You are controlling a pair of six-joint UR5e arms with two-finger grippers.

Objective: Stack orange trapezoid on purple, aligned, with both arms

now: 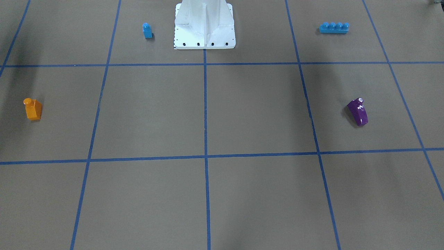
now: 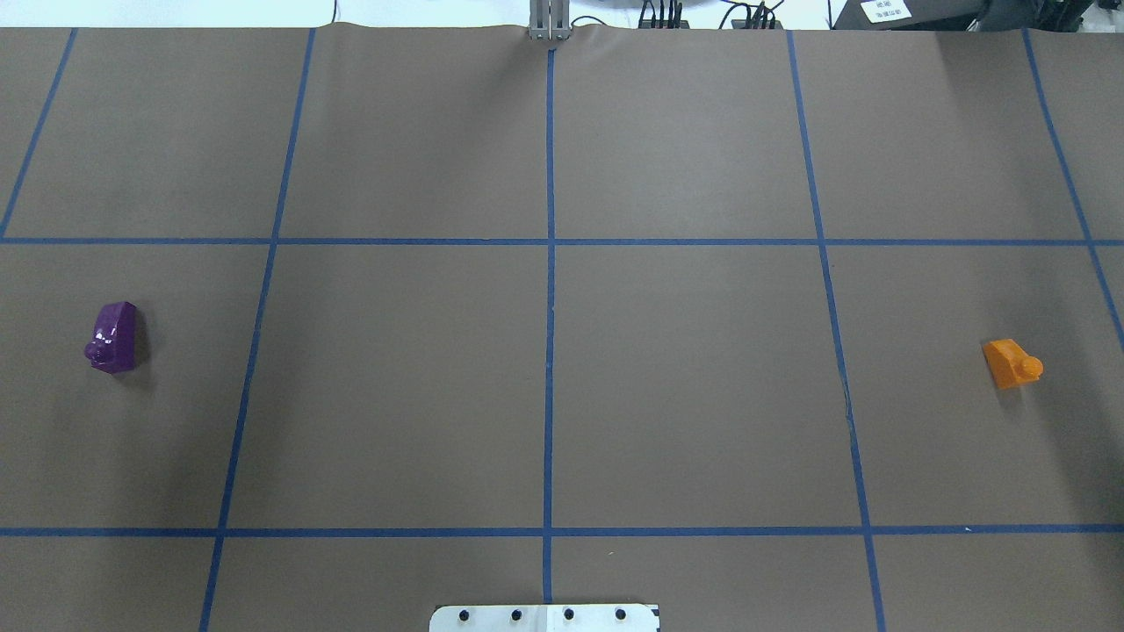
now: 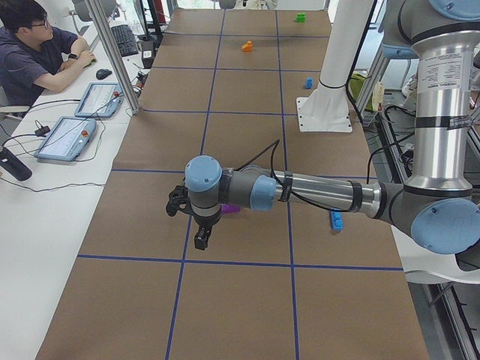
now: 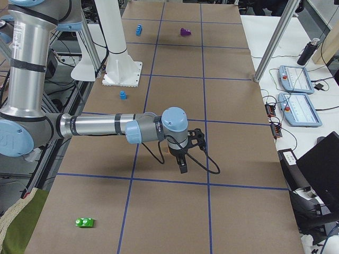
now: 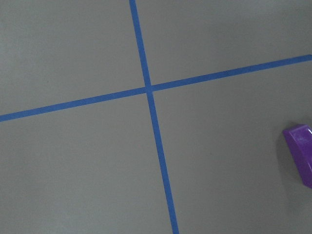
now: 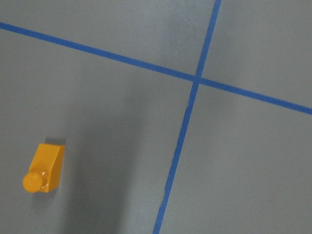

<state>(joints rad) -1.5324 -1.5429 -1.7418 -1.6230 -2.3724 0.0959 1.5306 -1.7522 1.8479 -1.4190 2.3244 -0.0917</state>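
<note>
The orange trapezoid (image 1: 33,109) stands on the brown table near its right end (image 2: 1010,362) and shows at the lower left of the right wrist view (image 6: 44,168). The purple block (image 1: 358,111) lies tilted near the left end (image 2: 113,337) and shows at the right edge of the left wrist view (image 5: 300,153). My left gripper (image 3: 201,238) hangs above the table just beside the purple block (image 3: 230,208). My right gripper (image 4: 183,166) hangs over the table near the orange block. Both grippers show only in the side views, so I cannot tell whether they are open or shut.
A small blue one-stud block (image 1: 147,30) and a long blue four-stud brick (image 1: 333,27) sit on either side of the white pedestal base (image 1: 204,26). A green block (image 4: 84,222) lies at the table's right end. An operator (image 3: 37,52) sits at the side desk.
</note>
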